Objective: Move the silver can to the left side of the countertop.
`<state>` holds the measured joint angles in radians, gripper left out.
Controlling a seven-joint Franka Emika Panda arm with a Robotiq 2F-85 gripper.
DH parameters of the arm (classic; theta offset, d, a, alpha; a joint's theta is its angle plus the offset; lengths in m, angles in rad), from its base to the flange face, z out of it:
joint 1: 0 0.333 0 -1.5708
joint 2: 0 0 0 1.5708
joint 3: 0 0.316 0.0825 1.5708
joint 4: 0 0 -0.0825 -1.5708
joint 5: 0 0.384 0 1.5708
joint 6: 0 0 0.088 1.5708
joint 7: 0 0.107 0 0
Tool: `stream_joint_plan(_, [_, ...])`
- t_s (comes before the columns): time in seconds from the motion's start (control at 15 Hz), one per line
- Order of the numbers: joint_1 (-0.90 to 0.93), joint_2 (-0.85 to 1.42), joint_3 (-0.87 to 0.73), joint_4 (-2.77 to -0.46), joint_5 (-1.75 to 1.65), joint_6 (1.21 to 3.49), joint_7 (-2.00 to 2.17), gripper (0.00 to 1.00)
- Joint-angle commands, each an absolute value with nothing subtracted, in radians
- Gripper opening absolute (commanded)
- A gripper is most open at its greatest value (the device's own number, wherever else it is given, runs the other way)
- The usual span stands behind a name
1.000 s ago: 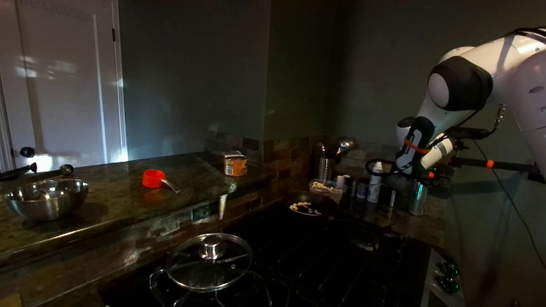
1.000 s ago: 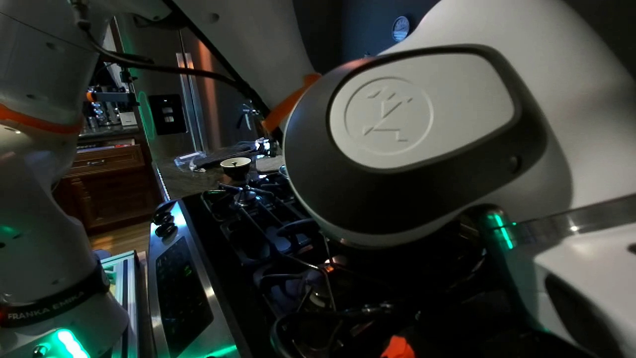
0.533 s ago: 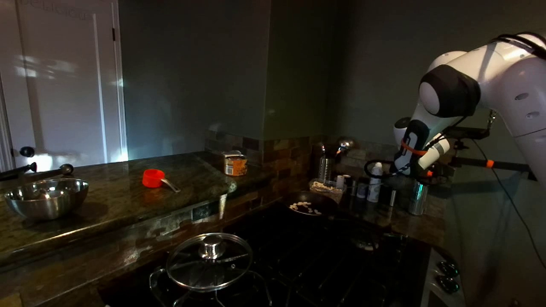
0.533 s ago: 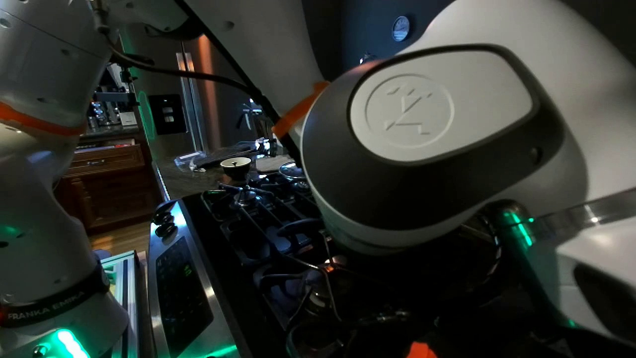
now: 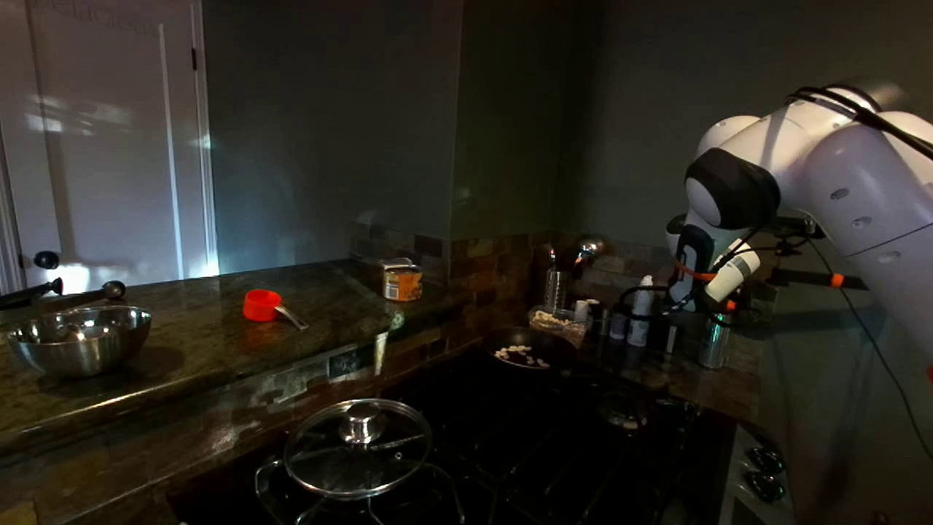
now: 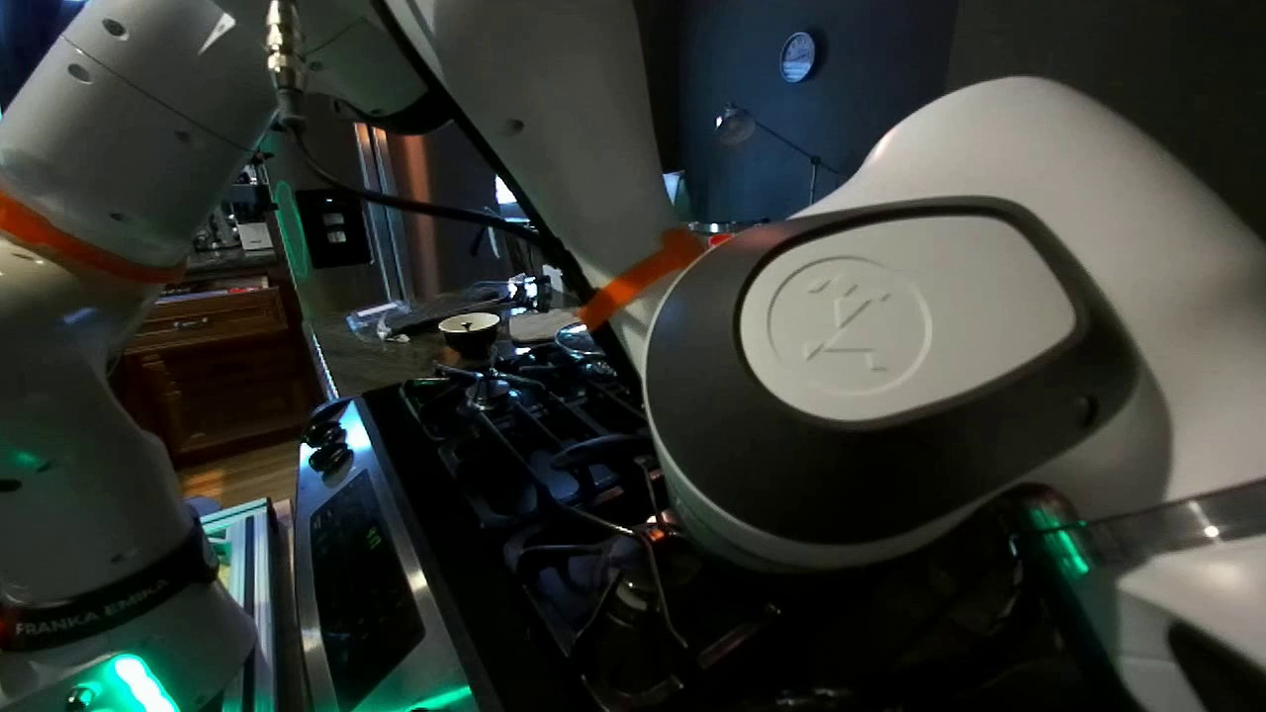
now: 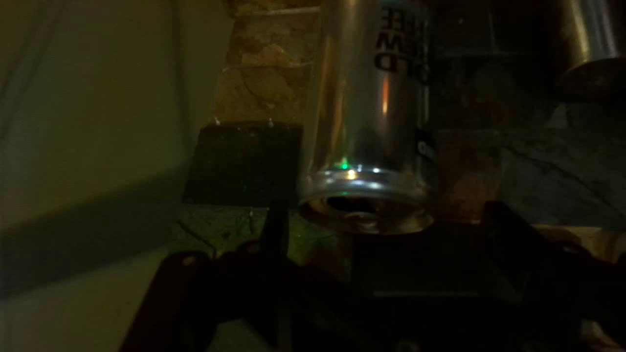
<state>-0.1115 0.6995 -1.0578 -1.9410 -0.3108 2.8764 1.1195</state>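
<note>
The silver can stands upright at the far right end of the dark countertop, beyond the stove, in an exterior view. In the wrist view the silver can shows its open rimmed top toward me, with dark print on its body. My gripper is open, its two dark fingers apart on either side of the can's top. The can's rim is nearer the left-hand finger there, and I see no contact. In an exterior view the hand is just above the can and its fingers are too dark to make out.
A white bottle and a small cylinder stand beside the can. A pan and a glass lid sit on the stove. A steel bowl, red measuring cup and orange-labelled jar stand along the countertop.
The arm's upper links have moved down and to the left in an exterior view, and the hand has moved slightly at the same height. The can has not moved.
</note>
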Motion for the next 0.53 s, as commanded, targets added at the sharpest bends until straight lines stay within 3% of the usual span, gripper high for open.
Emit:
stream_joint_plan(0.0, [-0.062, 0.755, -1.111, -1.96, -0.25, 2.9, 1.103, 1.0])
stream_joint_plan(0.4, [-0.065, 0.81, -1.101, -1.956, -0.193, 2.901, 1.092, 1.0])
stream_joint_plan(0.47, [-0.065, 0.817, -1.101, -1.956, -0.184, 2.905, 1.092, 0.96])
